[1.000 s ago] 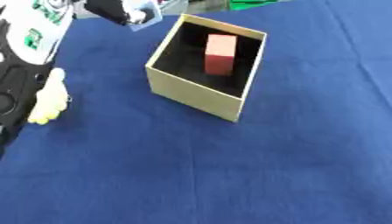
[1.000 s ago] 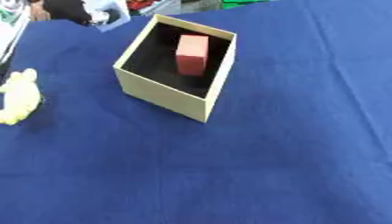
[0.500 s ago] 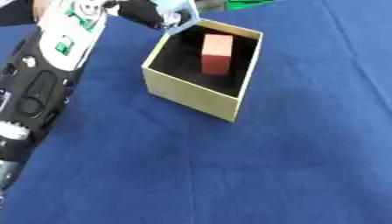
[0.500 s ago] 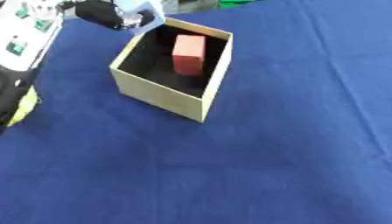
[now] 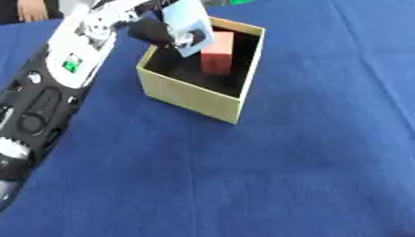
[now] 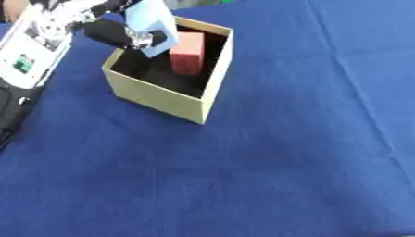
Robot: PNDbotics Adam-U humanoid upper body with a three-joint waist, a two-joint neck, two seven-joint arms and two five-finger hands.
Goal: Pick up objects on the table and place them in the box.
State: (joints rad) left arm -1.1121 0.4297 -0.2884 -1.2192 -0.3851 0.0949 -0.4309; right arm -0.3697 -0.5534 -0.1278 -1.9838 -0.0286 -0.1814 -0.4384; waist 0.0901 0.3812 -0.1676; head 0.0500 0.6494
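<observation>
An open tan cardboard box stands on the blue cloth at upper centre. Inside it a pink-red block stands upright against the dark floor. My left hand hangs over the box's left rim, fingers curled round a light blue block, which is held tilted above the box opening beside the pink block. My left forearm stretches from the lower left edge up to the box. My right hand shows in neither view.
The blue tablecloth covers the whole table, with bare cloth to the right of and in front of the box. A person's hand shows at the far upper left edge, away from the box.
My left arm has reached further right, carrying the light blue block from beside the box's far left corner to above its opening. The view has shifted too.
</observation>
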